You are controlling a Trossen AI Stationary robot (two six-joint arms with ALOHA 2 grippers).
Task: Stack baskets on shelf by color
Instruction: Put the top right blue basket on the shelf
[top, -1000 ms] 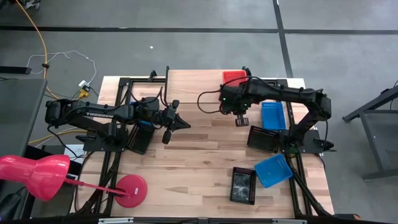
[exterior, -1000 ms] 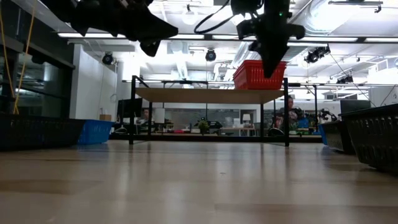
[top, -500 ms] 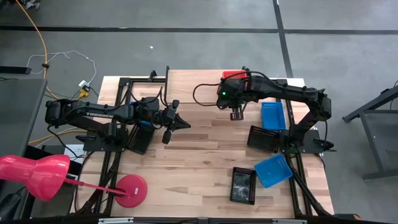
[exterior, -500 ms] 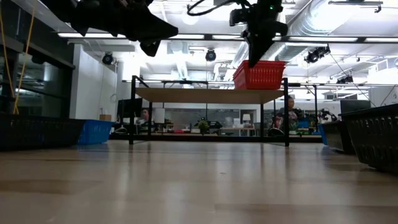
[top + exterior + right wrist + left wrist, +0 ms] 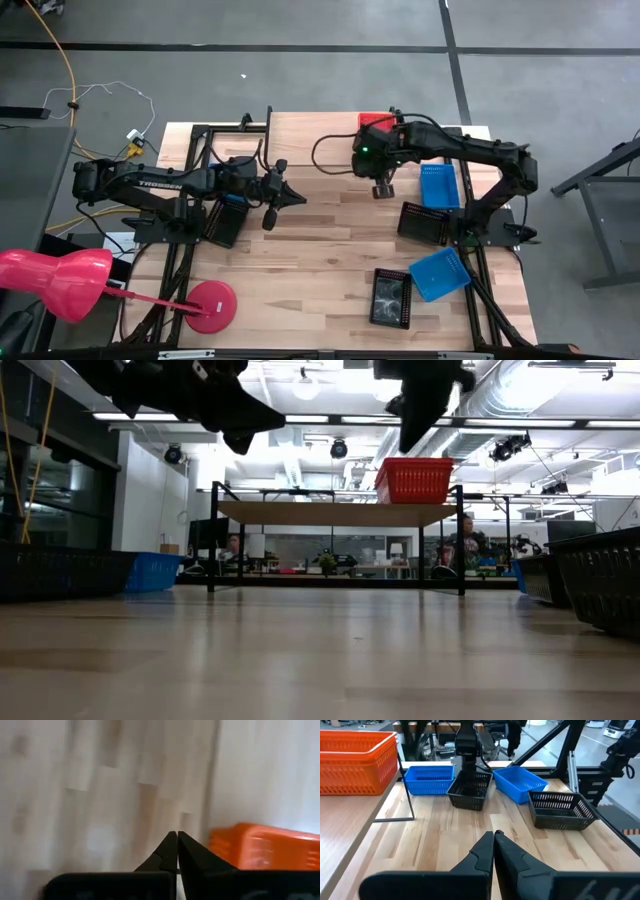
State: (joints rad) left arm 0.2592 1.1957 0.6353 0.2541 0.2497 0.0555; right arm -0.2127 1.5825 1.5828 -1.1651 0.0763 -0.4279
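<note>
Overhead view: the right gripper (image 5: 383,189) has come back off the red-orange basket (image 5: 374,121) on the shelf (image 5: 300,127), so one red basket is placed and the next pick is open. Blue baskets (image 5: 439,185) and black ones (image 5: 423,222) wait beside the right arm; the left gripper (image 5: 298,198) hovers mid-table.

Table-level view: the basket (image 5: 414,480) sits at the shelf's right end, near its edge, the plank (image 5: 300,512) otherwise bare.

Left wrist view: fingers (image 5: 485,854) pressed together, holding nothing.

Right wrist view: fingers (image 5: 172,850) together, empty, the basket (image 5: 260,847) just beside.
</note>
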